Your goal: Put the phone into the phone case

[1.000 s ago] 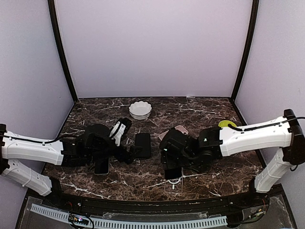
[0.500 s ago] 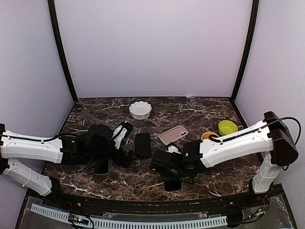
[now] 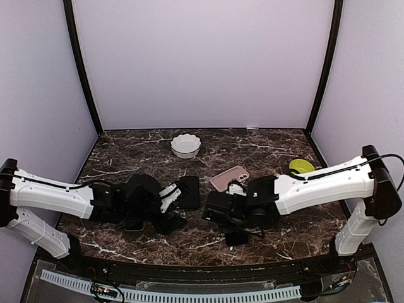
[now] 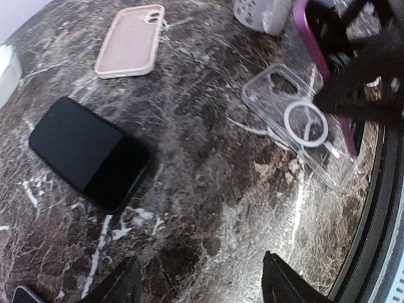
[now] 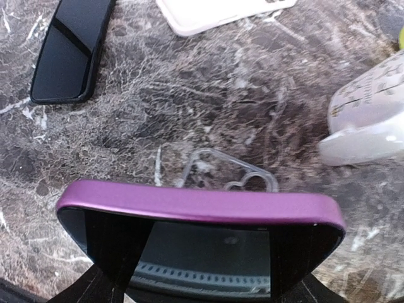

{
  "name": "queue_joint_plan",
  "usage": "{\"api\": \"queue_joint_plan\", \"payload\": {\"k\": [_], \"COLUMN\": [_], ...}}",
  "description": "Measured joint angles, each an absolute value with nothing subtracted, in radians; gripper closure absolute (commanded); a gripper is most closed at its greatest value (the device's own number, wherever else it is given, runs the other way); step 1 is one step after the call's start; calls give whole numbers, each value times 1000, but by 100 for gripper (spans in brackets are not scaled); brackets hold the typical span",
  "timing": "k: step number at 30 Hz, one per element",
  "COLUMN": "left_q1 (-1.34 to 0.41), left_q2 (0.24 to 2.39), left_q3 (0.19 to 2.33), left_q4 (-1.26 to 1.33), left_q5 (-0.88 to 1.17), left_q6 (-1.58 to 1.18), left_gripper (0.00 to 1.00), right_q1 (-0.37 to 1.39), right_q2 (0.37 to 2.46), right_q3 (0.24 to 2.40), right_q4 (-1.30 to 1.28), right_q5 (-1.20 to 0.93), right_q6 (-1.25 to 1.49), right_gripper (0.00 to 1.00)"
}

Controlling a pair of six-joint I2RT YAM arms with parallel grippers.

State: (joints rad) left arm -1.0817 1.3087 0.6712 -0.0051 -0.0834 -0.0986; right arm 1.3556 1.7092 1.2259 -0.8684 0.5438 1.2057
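1. Now the right claw (image 5: 202,255), grasping the phone (image 5: 202,207), has come down beside the clear case (image 4: 303,126) near the front edge of the worktop (image 4: 208,189).
2. Left claw (image 4: 202,284), released and empty, has narrowed while approaching; insertion looks next.

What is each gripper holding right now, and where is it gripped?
The right gripper holds the purple phone by its two side edges; the left gripper holds nothing.
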Motion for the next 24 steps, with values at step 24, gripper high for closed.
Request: {"api": "queue_joint_plan", "payload": {"k": [24], "left_q1": [-1028], "left_q2": [2141], "left_q3": [1467], "left_q4": [-149], "left_q5": [239], "left_q6": [337], "left_gripper": [29], "right_q1": [1135], "right_q2": [1268], "right_q3": [1113], "right_q4": [-910], "right_q5": [575], "right_q6": [900], "right_gripper": [100]}}
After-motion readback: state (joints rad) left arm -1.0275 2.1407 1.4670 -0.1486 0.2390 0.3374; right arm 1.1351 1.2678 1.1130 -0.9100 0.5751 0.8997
